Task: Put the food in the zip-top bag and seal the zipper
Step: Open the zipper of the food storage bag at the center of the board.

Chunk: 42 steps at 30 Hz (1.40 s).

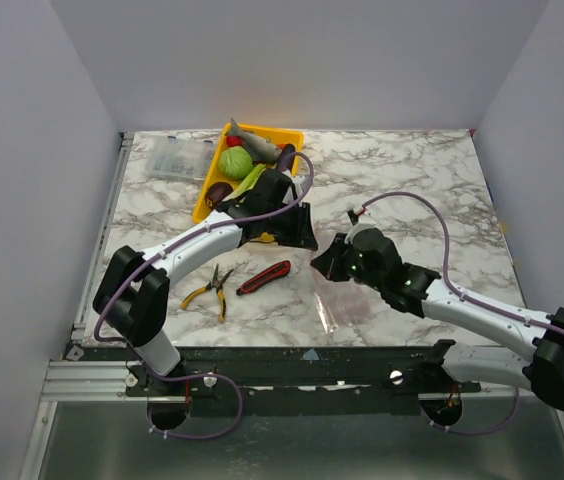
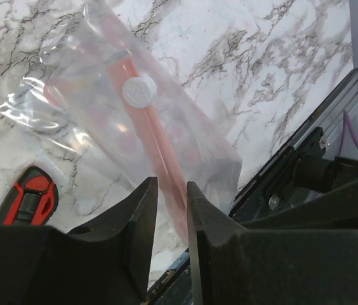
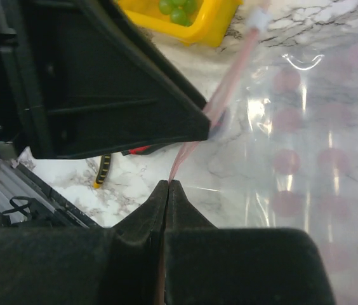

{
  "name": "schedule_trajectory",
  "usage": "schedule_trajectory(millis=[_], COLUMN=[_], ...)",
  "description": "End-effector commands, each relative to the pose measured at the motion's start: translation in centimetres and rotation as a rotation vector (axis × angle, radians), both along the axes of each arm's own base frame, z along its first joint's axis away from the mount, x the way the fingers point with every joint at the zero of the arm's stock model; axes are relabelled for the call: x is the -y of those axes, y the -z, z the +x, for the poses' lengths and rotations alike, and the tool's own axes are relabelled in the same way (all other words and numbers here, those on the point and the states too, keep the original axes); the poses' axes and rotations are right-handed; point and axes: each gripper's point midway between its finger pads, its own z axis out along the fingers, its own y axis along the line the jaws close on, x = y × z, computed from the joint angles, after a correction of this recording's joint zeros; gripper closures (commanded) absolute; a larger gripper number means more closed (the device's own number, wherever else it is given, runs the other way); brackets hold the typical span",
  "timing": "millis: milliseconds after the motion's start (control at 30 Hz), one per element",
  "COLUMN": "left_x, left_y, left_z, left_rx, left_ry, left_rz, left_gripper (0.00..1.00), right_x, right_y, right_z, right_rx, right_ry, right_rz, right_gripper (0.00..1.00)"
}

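The zip-top bag [image 1: 347, 305], clear with pink dots, is held up off the marble between the arms. Its pink zipper [image 2: 160, 146] carries a white slider [image 2: 139, 91]. My left gripper [image 2: 172, 184] straddles the zipper with its jaws narrowly apart; the strip lies against one finger and a gap shows beside it. My right gripper [image 3: 168, 183] is shut on the zipper [image 3: 230, 82] at the bag's [image 3: 306, 159] corner, close under the left gripper [image 1: 300, 238]. The food sits in a yellow tray [image 1: 207, 195]: cabbage [image 1: 235, 162], fish [image 1: 252, 145], grapes [image 3: 176, 9].
A red-black utility knife [image 1: 264, 277] and yellow-handled pliers [image 1: 212, 290] lie left of the bag. A clear hard box [image 1: 177, 158] stands at the back left beside the tray. The table's near edge rail [image 2: 306, 146] is close to the bag.
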Motion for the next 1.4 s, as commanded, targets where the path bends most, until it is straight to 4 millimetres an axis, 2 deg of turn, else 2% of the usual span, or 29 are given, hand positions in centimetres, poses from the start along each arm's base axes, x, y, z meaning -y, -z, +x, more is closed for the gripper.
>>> schedule_trajectory(millis=[0,133,200,267,367,467,600,700,800,833,1100,1267,1367], left_x=[0.8,1.1,1.2,1.2,1.2,1.3,1.4,1.3,1.1,1.0,0.7,0.7,0.7], left_y=[-0.8,-1.1,-1.5,-2.0,-2.5,-3.0,-3.3,-3.5,-4.1,-4.4,-5.6,-5.8,-5.8], left_z=[0.0,-0.5,-0.7,-0.8,-1.0,-1.3,-1.7,-1.8,-2.1,-2.1,-2.7,-2.8,-2.8], left_rx=[0.006,0.003,0.008,0.017,0.024,0.015,0.0,0.003,0.012,0.017,0.034,0.024,0.024], left_ry=[0.053,0.086,0.099,0.107,0.111,0.112,0.108,0.101,0.096,0.095,0.083,0.082,0.07], left_rz=[-0.039,-0.064,-0.072,-0.084,-0.097,-0.118,-0.146,-0.148,-0.155,-0.162,-0.192,-0.199,-0.191], left_gripper=[0.81,0.96,1.0,1.0,1.0,1.0,1.0,1.0,1.0,1.0,1.0,1.0,1.0], right_x=[-1.1,-1.2,-0.6,0.0,0.6,1.0,0.3,1.9,3.5,3.8,4.7,3.6,3.0], right_y=[-0.8,-0.3,0.0,0.1,-0.6,-1.2,-1.3,-1.0,-1.7,-2.1,-4.2,-6.2,-6.4], right_z=[0.0,-0.3,-0.6,-1.2,-1.9,-2.3,-2.3,-1.5,-0.8,-0.5,1.7,2.8,3.0], right_rx=[0.012,-0.035,-0.064,-0.086,-0.103,-0.102,-0.128,-0.139,-0.111,-0.106,-0.131,-0.112,-0.128], right_ry=[0.029,0.039,0.053,0.048,0.054,0.063,0.073,0.198,0.304,0.329,0.396,0.371,0.365], right_rz=[-0.039,-0.105,-0.14,-0.163,-0.147,-0.115,-0.065,-0.076,-0.049,-0.033,0.035,0.064,0.075], right_gripper=[0.99,0.99,0.95,0.85,0.79,0.79,0.78,0.67,0.53,0.52,0.51,0.51,0.51])
